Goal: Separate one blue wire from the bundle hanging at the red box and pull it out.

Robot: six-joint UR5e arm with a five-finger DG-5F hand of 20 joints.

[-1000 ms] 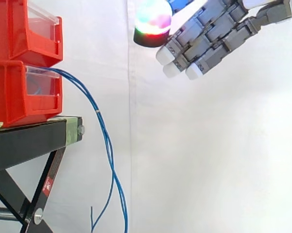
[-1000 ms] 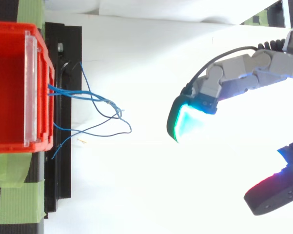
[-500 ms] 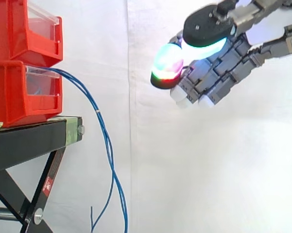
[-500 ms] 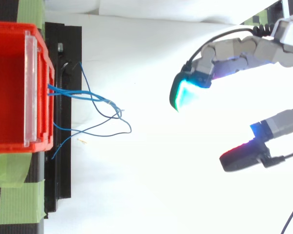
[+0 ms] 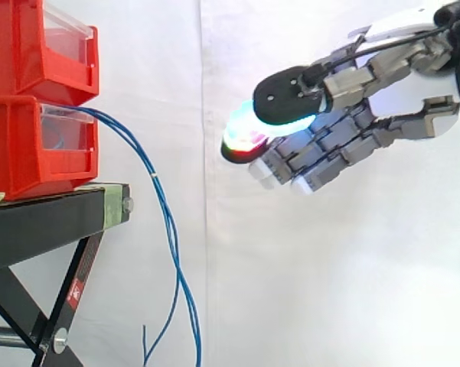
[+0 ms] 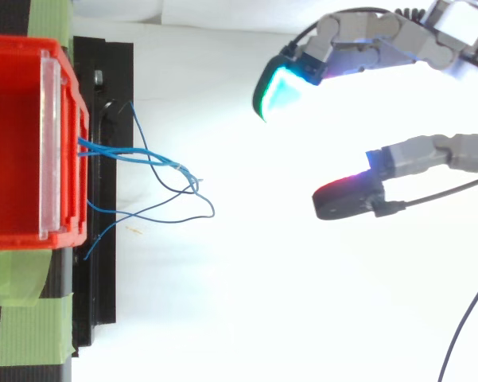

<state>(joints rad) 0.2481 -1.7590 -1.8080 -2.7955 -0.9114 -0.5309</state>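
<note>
Blue wires (image 5: 171,229) hang at the left of the side view, well apart from the hand (image 5: 333,149), which sits in the upper right of that frame. The hand is open and holds nothing: its fingers reach out almost straight toward the left and slightly down, with the thumb spread away from them. Its fingertips (image 5: 282,115) glow cyan, green and red, and the lower pads are white. In the top view the hand (image 6: 366,40) enters from the upper right, with a wide gap between the cyan-tipped finger and the dark, red-edged thumb below it. Bare white curtain (image 5: 329,290) lies between the hand and the wires, and nothing stands in the way.

The wires leave the front of the lower red bin (image 5: 15,145), arc over to the right and then drop. Their long run is close to vertical and goes down to the bottom edge of the frame. One short end curls upward near the bottom. From above, the wires (image 6: 167,163) fan out rightward from the bin's front in loose, crossing loops at the left middle of the frame.

A second red bin (image 5: 15,46) is stacked on the lower one. Both rest on a black stand (image 5: 38,222) with green tape (image 6: 32,334) at its lower left corner in the top view.
</note>
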